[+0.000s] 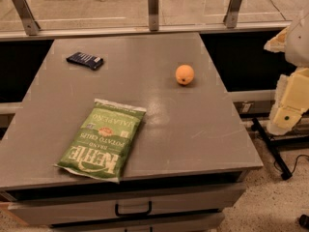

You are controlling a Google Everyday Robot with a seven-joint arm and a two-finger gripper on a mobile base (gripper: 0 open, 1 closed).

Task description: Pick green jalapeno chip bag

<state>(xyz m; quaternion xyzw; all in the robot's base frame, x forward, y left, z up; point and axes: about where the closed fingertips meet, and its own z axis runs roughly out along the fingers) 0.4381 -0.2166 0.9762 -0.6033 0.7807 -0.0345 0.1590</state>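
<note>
A large flat green crinkly chip bag [102,140] with pale sealed ends lies face up on the near-left part of a grey, flat-topped table [193,129]. Its printing is upside down from this view: white "KETTLE" lettering at the near end, then "BRAND POTATO CHIPS", and "JALAPEÑO" toward the far end. The bag is skewed, with its far end turned to the right. Its near sealed end reaches close to the table's front edge, and I cannot tell whether it overhangs.

A small round orange fruit [184,74] sits to the right of centre, well apart from the bag. A small flat dark blue packet [85,60] lies near the far-left corner; it carries pale marks too small to read. Bare tabletop lies between the three things and to the right of the bag.

What seems to be the pale cream gripper [288,111] hangs off the table's right side, beyond its right edge and well apart from the bag. It holds nothing that can be seen, and it is fully open.

Below the tabletop is a closed grey drawer with a black handle [133,209]; its contents are hidden. Behind the table runs a rail with upright metal posts [153,6]. A black cable [289,166] lies on the speckled floor at the right.
</note>
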